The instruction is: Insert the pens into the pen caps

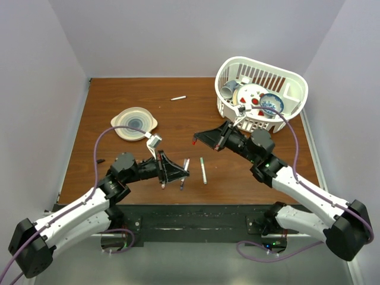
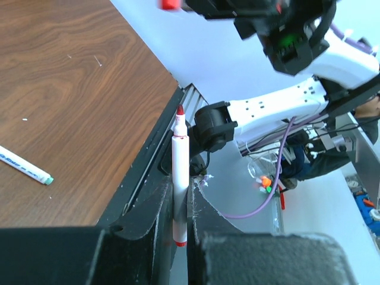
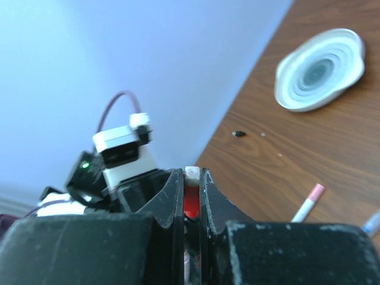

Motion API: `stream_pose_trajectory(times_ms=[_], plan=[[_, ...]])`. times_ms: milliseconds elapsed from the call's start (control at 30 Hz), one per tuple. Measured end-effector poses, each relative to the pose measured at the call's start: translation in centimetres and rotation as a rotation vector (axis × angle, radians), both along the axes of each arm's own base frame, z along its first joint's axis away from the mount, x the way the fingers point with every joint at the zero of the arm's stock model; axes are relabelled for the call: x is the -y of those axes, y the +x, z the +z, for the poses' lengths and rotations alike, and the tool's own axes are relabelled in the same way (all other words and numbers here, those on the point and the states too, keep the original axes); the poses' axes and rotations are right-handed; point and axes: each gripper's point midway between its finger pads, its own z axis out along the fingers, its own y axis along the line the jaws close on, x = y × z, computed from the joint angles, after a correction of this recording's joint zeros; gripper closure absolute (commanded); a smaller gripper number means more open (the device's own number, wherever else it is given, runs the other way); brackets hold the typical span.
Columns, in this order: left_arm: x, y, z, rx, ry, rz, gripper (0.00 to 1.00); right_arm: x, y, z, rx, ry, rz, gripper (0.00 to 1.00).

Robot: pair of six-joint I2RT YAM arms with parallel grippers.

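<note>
My left gripper [image 1: 177, 172] is shut on a white pen with a bare red tip [image 2: 180, 178]; the pen stands between the fingers [image 2: 155, 205] with its tip past them, and its lower end shows in the top view [image 1: 162, 183]. My right gripper [image 1: 200, 139] is shut on a red pen cap [image 3: 190, 200], which shows at its fingertips [image 1: 195, 142] and at the upper edge of the left wrist view [image 2: 169, 5]. The two grippers face each other above the table's middle, a short gap apart. A small dark cap [image 1: 100, 160] lies at the left.
A dark-barrelled pen [image 1: 184, 173] and a green-tipped white pen [image 1: 203, 170] lie between the grippers. Another white pen [image 1: 178, 98] lies far back. A pale plate [image 1: 135, 123] sits at the left and a white basket [image 1: 294, 89] of dishes at the back right.
</note>
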Motion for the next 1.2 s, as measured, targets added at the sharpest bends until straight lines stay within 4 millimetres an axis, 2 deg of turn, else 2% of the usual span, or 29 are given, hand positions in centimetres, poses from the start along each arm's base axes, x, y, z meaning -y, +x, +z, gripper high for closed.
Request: stream_pose_trajectory(times_ms=[133,300,567,1200], plan=[[0.2,0.5,0.3,-0.013,-0.002,0.016,1.0,0.4,-1.4,0.8,0.038,0.051,0.027,1.0],[0.2,0.7,0.4,-0.017,-0.005,0.027,1.0,0.3,-1.9,1.0,0.039,0.08,0.044,1.0],[0.2,1.0,0.4,-0.016,-0.006,0.041,1.0,-0.6,-3.1,0.3,0.022,0.092,0.086,1.0],[0.2,1.0,1.2,-0.001,-0.019,0.041,1.0,-1.1,-3.0,-0.7,0.001,0.075,0.091,1.0]])
